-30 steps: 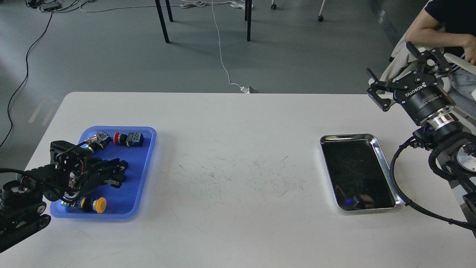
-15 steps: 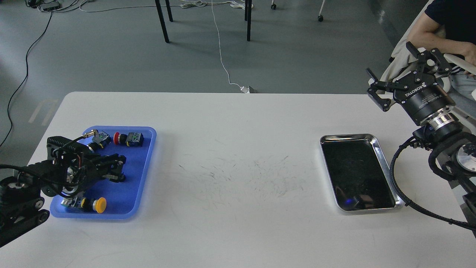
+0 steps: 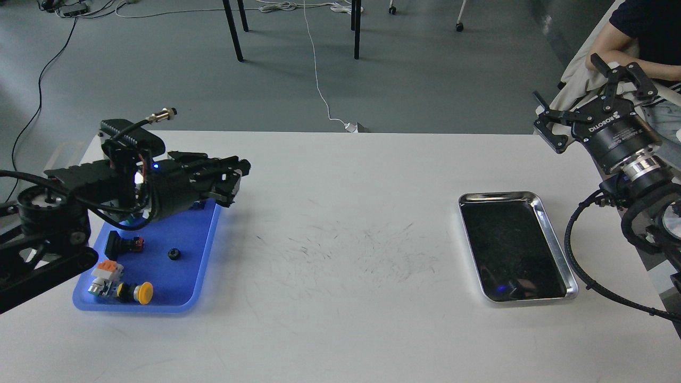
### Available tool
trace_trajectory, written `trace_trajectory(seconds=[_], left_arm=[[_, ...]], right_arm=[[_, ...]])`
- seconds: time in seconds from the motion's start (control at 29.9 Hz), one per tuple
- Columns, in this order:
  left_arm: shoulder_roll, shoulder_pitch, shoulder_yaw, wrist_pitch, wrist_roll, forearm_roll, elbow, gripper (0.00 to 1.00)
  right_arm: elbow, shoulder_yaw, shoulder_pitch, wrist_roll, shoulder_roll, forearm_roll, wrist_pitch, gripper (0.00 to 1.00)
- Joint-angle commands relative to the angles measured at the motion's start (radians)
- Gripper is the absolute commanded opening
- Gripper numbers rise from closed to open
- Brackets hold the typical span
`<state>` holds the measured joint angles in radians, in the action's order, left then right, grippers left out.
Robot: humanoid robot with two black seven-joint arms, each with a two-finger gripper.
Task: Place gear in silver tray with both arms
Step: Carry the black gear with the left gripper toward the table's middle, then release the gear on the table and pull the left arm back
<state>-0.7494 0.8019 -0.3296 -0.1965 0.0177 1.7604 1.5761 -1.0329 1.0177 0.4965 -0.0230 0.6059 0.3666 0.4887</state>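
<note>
The silver tray (image 3: 548, 223) lies at the right of the white table, its dark floor bare. A small black gear (image 3: 172, 254) lies on the floor of the blue tray (image 3: 205, 250) at the left. My left gripper (image 3: 234, 184) hangs raised over the blue tray's far right corner, pointing right, well above the gear. Its dark fingers overlap, so I cannot tell whether they are shut or hold anything. My right gripper (image 3: 565, 75), marked ROBOTIQ, is open and empty, held high beyond the table's right far corner, behind the silver tray.
The blue tray also holds a yellow push button (image 3: 141, 292), an orange-and-white part (image 3: 107, 270) and a black part (image 3: 122, 244). A seated person (image 3: 638, 32) is close behind my right gripper. Table legs and cables are on the floor beyond.
My left gripper rose out of the blue tray and swung up and right. The gear and other parts it covered now show. My right gripper shifted slightly right and up.
</note>
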Motion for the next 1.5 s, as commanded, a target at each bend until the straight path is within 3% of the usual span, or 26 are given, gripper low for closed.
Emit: trace_trajectory(seconds=[0.0, 0.1, 0.37, 0.67, 1.1, 1.3, 1.4, 1.47], left_arm=[[0.220, 0.017, 0.004, -0.049, 0.070, 0.011, -0.037, 0.09], [0.425, 0.019, 0.017, -0.060, 0.105, 0.017, -0.129, 0.09], [0.749, 0.008, 0.153, -0.038, 0.074, 0.100, -0.407, 0.09], [0.749, 0.006, 0.184, 0.022, 0.059, 0.096, -0.573, 0.10], [0.749, 0.002, 0.187, 0.055, 0.061, 0.088, -0.538, 0.15], [0.749, -0.015, 0.187, 0.104, 0.059, 0.083, -0.538, 0.53], [0.749, -0.024, 0.187, 0.135, 0.059, 0.053, -0.538, 0.86], [0.749, -0.038, 0.188, 0.152, 0.061, 0.002, -0.539, 0.95]], right_arm=[[0.016, -0.007, 0.013, -0.001, 0.006, -0.006, 0.000, 0.99], [0.031, -0.007, 0.013, -0.001, 0.006, -0.008, 0.000, 0.99], [0.076, -0.005, 0.016, -0.003, 0.006, -0.008, 0.000, 0.99], [0.079, -0.004, 0.016, -0.003, 0.006, -0.008, -0.019, 0.99], [0.079, -0.004, 0.016, -0.002, 0.006, -0.008, -0.021, 0.99], [0.074, -0.004, 0.016, -0.001, 0.006, -0.008, -0.021, 0.99], [0.074, -0.005, 0.017, -0.001, 0.006, -0.008, -0.022, 0.99], [0.074, -0.007, 0.027, -0.001, 0.006, -0.009, -0.022, 0.99]])
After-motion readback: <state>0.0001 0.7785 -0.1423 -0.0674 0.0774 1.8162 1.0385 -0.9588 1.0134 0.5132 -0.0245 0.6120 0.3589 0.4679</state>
